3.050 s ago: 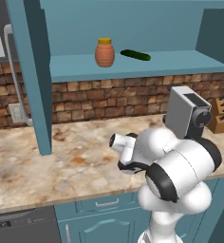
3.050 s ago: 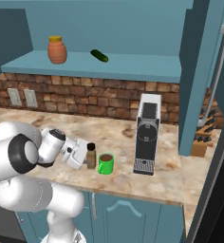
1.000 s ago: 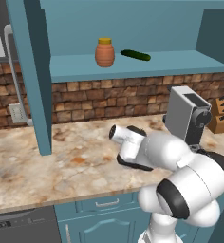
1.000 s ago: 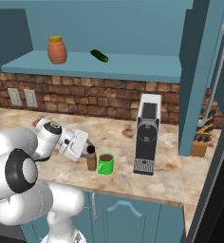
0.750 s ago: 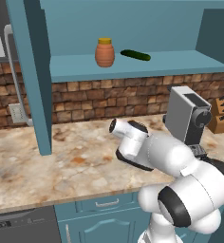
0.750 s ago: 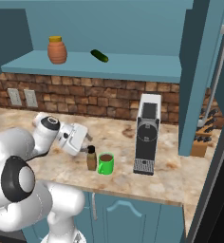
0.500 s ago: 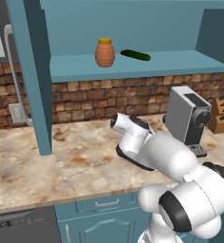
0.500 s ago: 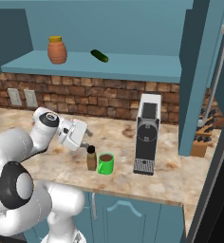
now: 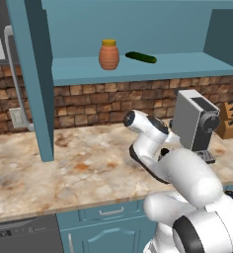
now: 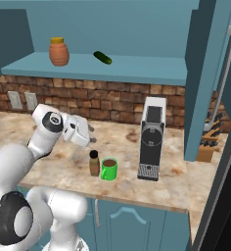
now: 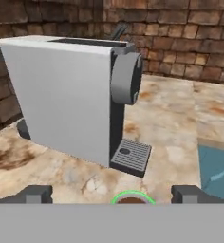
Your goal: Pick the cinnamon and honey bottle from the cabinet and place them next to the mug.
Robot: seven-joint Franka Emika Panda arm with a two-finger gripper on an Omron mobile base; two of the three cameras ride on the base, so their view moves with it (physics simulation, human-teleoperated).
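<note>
The gripper (image 10: 90,128) hangs open and empty above the mug, which stands beside the cinnamon. The honey bottle (image 10: 59,51) sits in the cabinet (image 10: 137,71)

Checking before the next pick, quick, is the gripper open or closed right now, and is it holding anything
Gripper: open and empty, raised over the counter above the mug; cinnamon already stands beside the mug.

Grey coffee machine (image 10: 151,138) stands on marble counter (image 10: 122,142).
</note>
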